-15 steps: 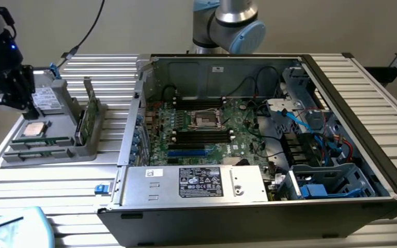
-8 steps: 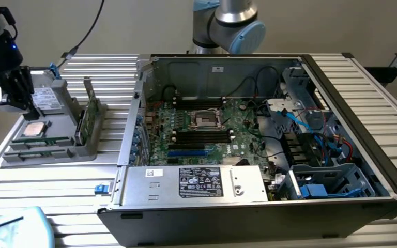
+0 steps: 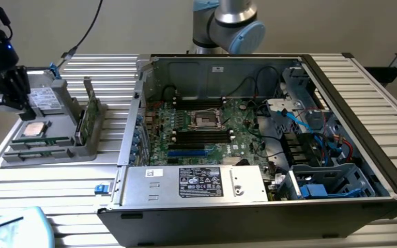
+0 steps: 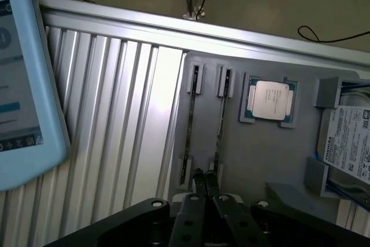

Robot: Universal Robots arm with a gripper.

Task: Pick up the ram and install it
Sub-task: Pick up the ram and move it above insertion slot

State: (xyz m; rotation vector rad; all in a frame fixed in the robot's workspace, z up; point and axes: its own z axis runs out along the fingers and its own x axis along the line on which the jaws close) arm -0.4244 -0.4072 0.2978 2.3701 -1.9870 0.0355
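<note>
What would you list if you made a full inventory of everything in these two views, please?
table: one, silver slatted, under everything
computer case: one, black, open, centre of the exterior view
motherboard: one, green, inside the case
power supply: one, silver, at the case's near edge
tray: one, grey, exterior view's left
ram sticks: two, green, side by side in tray slots
processor: one, silver, in a tray pocket
hard drive: one, silver with a white label, in the tray
circuit card: one, green, upright at the tray's case-side edge
tablet: one, light blue, on the table
robot arm: one, grey and blue, behind the case
gripper: one, black, shut, above the tray
</note>
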